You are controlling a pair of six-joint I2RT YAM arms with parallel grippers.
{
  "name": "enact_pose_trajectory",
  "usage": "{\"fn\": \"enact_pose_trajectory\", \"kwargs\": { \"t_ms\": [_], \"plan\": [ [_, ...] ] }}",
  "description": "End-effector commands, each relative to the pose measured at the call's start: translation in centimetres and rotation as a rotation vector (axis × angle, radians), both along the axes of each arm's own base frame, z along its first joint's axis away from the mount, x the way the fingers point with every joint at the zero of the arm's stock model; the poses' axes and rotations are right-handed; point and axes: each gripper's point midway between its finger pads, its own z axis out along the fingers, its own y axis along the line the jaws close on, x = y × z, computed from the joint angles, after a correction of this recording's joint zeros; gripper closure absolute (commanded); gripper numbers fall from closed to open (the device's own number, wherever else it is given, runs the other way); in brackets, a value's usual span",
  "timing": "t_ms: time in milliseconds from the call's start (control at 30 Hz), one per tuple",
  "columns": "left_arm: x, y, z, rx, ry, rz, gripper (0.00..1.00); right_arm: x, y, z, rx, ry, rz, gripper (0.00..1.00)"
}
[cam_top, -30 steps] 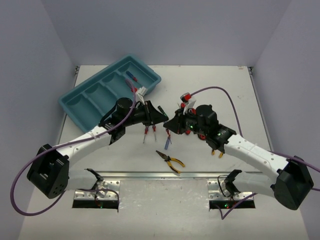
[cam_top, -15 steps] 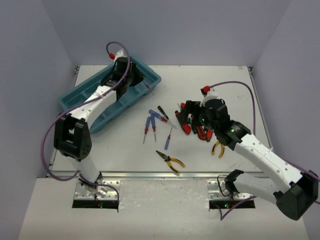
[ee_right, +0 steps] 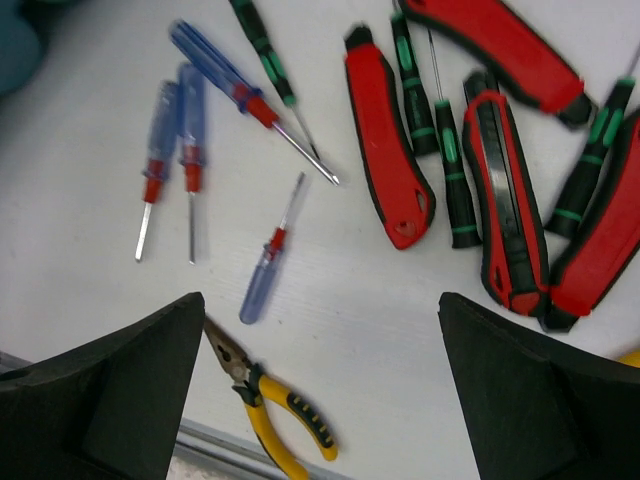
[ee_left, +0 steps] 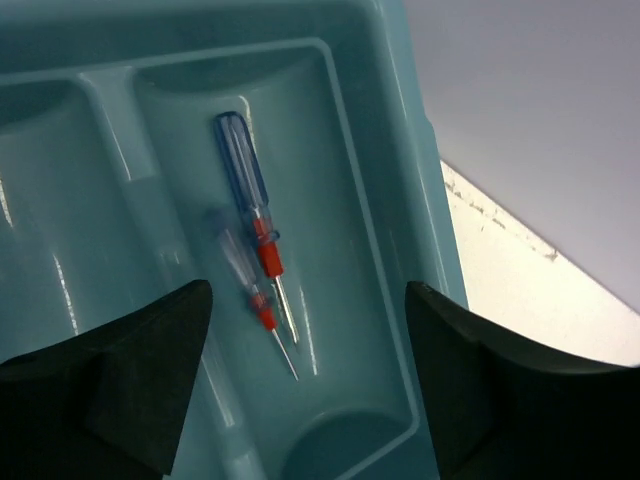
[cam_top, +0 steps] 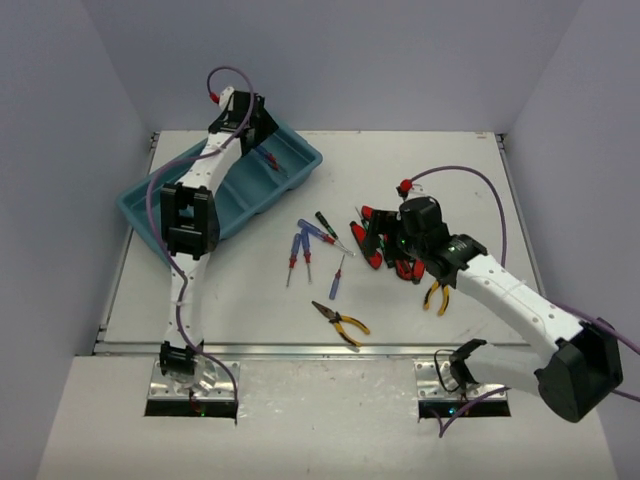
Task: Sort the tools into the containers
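The teal tray (cam_top: pixel 150 205) lies at the back left of the table. Its end compartment (ee_left: pixel 340 130) holds two blue-handled screwdrivers, a long one (ee_left: pixel 245 175) and a short one (ee_left: pixel 243 275). My left gripper (ee_left: pixel 305 390) hangs open above them with nothing between its fingers; in the top view the left gripper (cam_top: pixel 255 135) is over the tray's far end. My right gripper (ee_right: pixel 320 390) is open and empty above the pile of red utility knives, near several loose blue screwdrivers (ee_right: pixel 188 125), green-black screwdrivers (ee_right: pixel 445 150) and yellow pliers (ee_right: pixel 280 415).
More tools lie mid-table: blue screwdrivers (cam_top: pixel 300 248), a green-black screwdriver (cam_top: pixel 325 222), yellow pliers (cam_top: pixel 342 322) near the front edge, and a second yellow pair (cam_top: pixel 437 296) beside the right arm. The red utility knives are piled under the right wrist.
My left arm swung from mid-table to the tray and opened; a second blue screwdriver now lies in the end compartment. My right gripper opened and drew back over the pile.
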Motion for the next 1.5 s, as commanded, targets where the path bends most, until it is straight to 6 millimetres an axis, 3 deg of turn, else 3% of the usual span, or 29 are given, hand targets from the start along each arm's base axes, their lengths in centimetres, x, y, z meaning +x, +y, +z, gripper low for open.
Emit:
{"fn": "enact_pose_trajectory", "kwargs": {
  "t_ms": [0, 100, 167, 233, 300, 367, 433, 500, 533, 567, 600, 867, 1033, 1133, 1200, 1300, 1367, 1467],
  "plan": [
    [-0.9, -1.1, 10.3, -0.032, -0.181, -0.044, 0.22, 0.4, 0.7, -2.1, -0.039, 0.137, -0.081, 0.01],
    [-3.8, -1.0, 16.7, -0.031, -0.272, -0.071, 0.18, 0.9, 2.3, -3.1, -0.087, 0.187, -0.137, 0.01],
    [-6.9, -0.8, 19.6, -0.026, -0.306, -0.092, 0.11, 0.9, 3.6, -3.8, -0.098, 0.2, -0.154, 0.01],
    [-10.8, -0.9, 21.5, -0.017, -0.342, -0.121, 0.03, 0.9, 4.6, -4.8, -0.104, 0.203, -0.197, 0.02],
    [-14.3, -1.0, 21.8, -0.019, -0.361, -0.152, 0.0, 0.7, 5.1, -6.3, -0.131, 0.216, -0.223, 0.06],
    [-20.1, -0.8, 24.1, -0.045, -0.444, -0.177, 0.0, 0.4, 5.8, -7.5, -0.148, 0.227, -0.236, 0.13],
    [-23.0, -1.3, 22.3, -0.068, -0.445, -0.208, 0.0, 0.1, 6.6, -8.3, -0.166, 0.225, -0.232, 0.25],
    [-25.5, -1.7, 18.8, -0.071, -0.391, -0.238, 0.0, -0.3, 7.8, -8.9, -0.201, 0.229, -0.213, 0.29],
    [-26.9, -2.1, 18.4, -0.077, -0.39, -0.26, 0.0, -0.6, 7.9, -9.8, -0.237, 0.247, -0.207, 0.32],
    [-27.2, -2.2, 16.9, -0.078, -0.357, -0.27, 0.0, -0.5, 8.6, -9.4, -0.221, 0.239, -0.206, 0.32],
    [-28.5, -2.6, 16.0, -0.087, -0.347, -0.295, 0.0, -0.7, 9.0, -10.7, -0.251, 0.264, -0.202, 0.32],
    [-31.8, -3.8, 10.5, -0.071, -0.239, -0.376, 0.0, -1.4, 9.7, -14.2, -0.274, 0.338, -0.231, 0.57],
    [-32.8, -3.9, 8.2, -0.053, -0.196, -0.393, 0.0, -2.0, 9.1, -15.0, -0.28, 0.354, -0.248, 0.83],
    [-33.1, -4.2, 6.3, -0.054, -0.159, -0.408, 0.0, -2.0, 9.0, -14.2, -0.267, 0.337, -0.251, 0.98],
    [-33.6, -5.4, 5.3, -0.089, -0.137, -0.462, 0.0, -1.7, 9.0, -12.4, -0.235, 0.301, -0.245, 1.0],
    [-34.0, -7.4, 5.4, -0.161, -0.154, -0.555, 0.0, -1.3, 9.3, -9.4, -0.188, 0.242, -0.206, 1.0],
    [-34.6, -10.2, 6.8, -0.27, -0.225, -0.685, 0.0, -1.2, 10.1, -6.0, -0.117, 0.167, -0.104, 1.0],
    [-36.2, -13.7, 7.6, -0.405, -0.257, -0.827, 0.0, -3.5, 12.8, -3.5, -0.013, 0.107, 0.224, 1.0]
  ]
}}
